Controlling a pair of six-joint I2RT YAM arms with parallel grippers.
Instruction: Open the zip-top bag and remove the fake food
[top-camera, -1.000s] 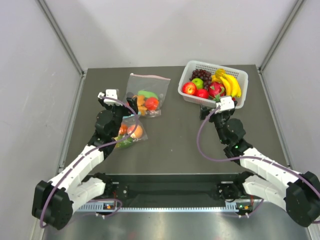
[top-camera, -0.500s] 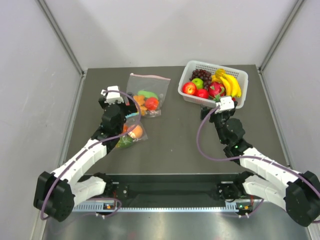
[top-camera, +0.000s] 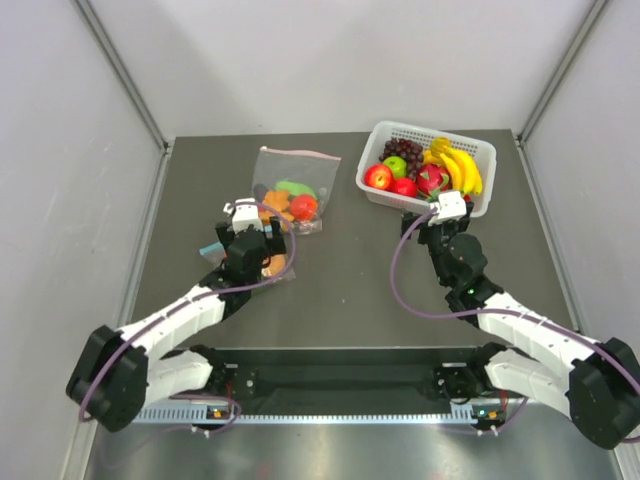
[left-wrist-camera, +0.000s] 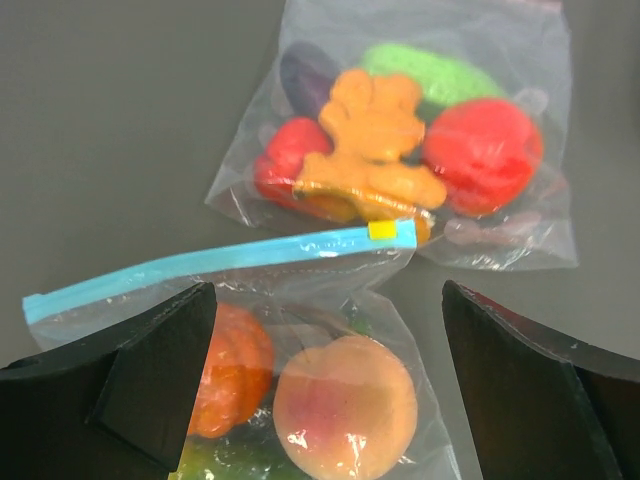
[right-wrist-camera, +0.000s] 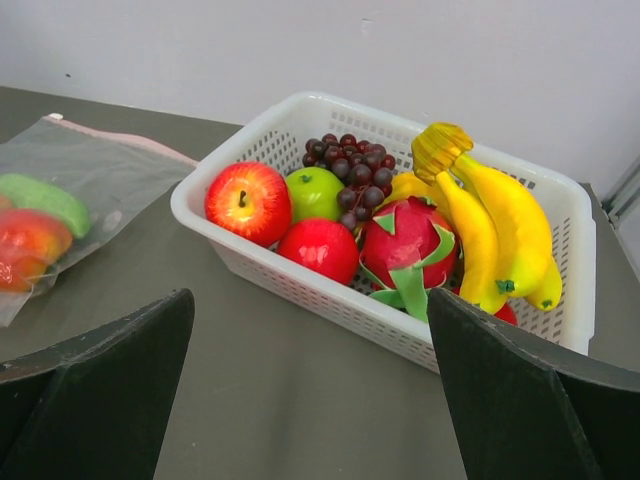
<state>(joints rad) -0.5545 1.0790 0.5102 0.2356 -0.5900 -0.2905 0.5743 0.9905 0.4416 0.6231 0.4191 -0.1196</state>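
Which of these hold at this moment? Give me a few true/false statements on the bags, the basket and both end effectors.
1. The left end effector hangs open over the zip-top bag. True.
2. The fake peach lies inside that bag. True.
3. The right end effector grips the bananas. False: it is open and empty, in front of the basket that holds them.
4. The gingerbread-shaped piece is in the teal-strip bag. False: it is in the larger bag with the pink strip.
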